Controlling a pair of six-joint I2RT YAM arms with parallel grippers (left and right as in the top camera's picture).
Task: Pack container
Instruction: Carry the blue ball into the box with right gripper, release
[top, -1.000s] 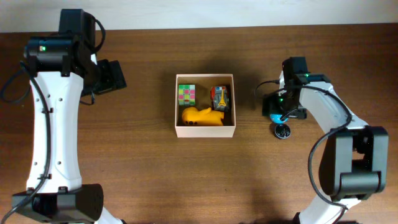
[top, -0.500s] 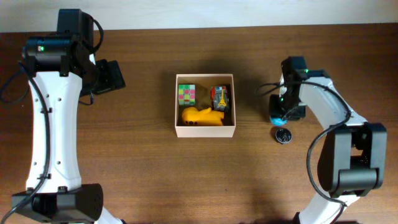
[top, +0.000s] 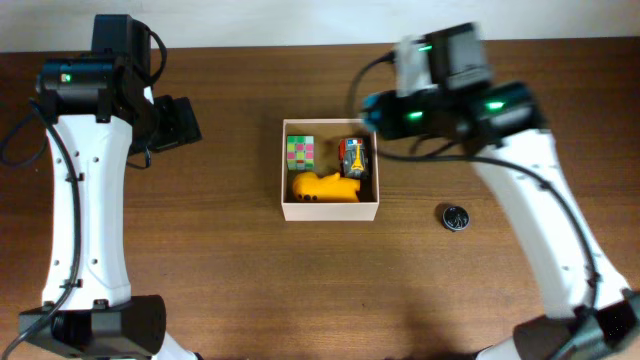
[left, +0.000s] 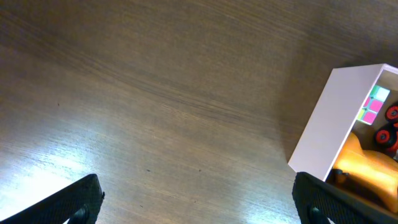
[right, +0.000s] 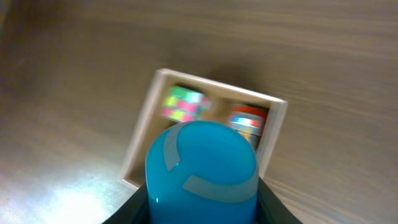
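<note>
The container (top: 330, 211), a square white box with a tan inside, stands mid-table; it also shows in the left wrist view (left: 323, 124) and the right wrist view (right: 138, 146). Inside lie a multicoloured cube (top: 300, 152), a red and grey toy car (top: 353, 158) and a yellow toy (top: 325, 187). My right gripper (top: 372, 106) (right: 202, 208) is shut on a rounded blue toy (right: 202, 165) with pale stripes, raised by the container's far right corner. My left gripper (top: 178, 122) (left: 200, 202) hangs open over bare wood, left of the container.
A small black round disc (top: 455, 217) lies on the wooden table to the right of the container. My left arm's white links run down the left side of the table (top: 85, 230).
My right gripper closed on the blue toy beside the black disc, lifted it and swung left to the container's far right corner. The left arm stayed still.
</note>
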